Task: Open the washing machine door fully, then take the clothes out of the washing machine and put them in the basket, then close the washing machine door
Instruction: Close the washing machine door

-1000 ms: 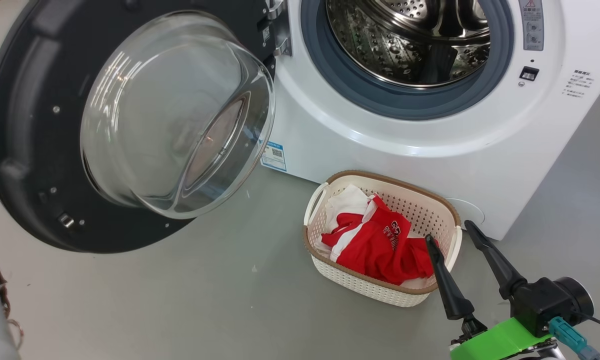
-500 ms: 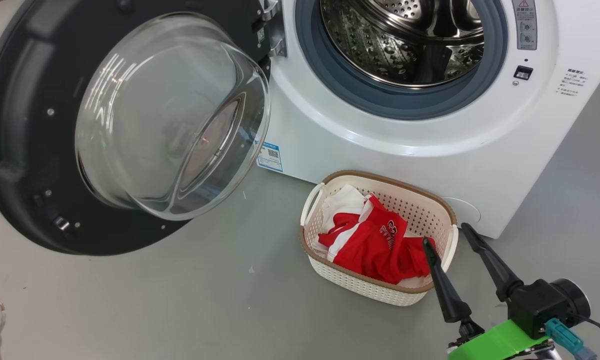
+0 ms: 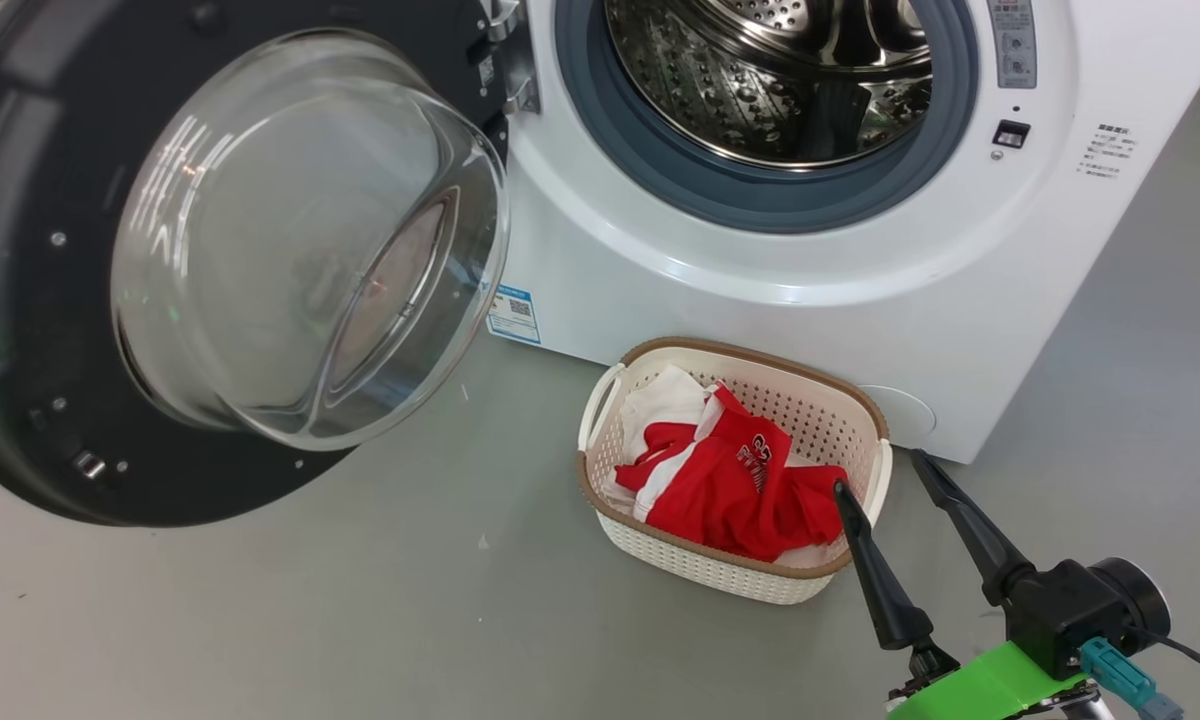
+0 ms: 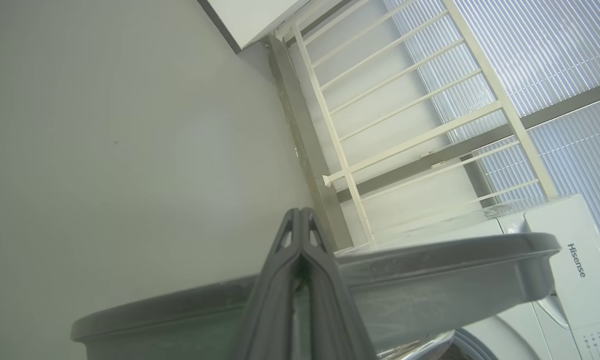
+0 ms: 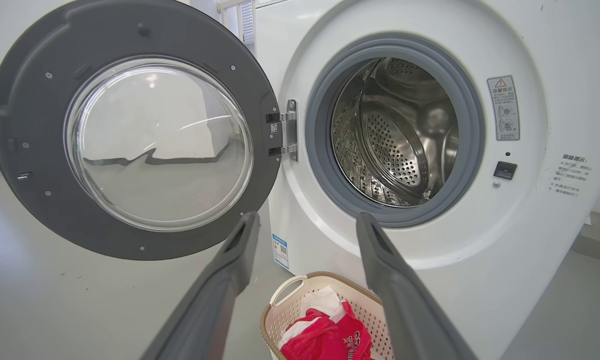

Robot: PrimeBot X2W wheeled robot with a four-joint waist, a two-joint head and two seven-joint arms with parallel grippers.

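Your head camera and left gripper have turned (the frame slides left). The clothes point(image 3: 740, 490) sit in the basket point(image 3: 740, 352), lower centre; the washing machine door point(image 3: 20, 300), upper left, hangs open. Right gripper point(image 3: 877, 472) jaws wide, left gripper point(image 4: 300, 215) jaws pressed together

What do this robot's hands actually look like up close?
The right gripper has two long, tapering black jaws on a black block, with a bright green bracket, a teal plug and a thin black cable. The left gripper has matching dark jaws with slotted tips.
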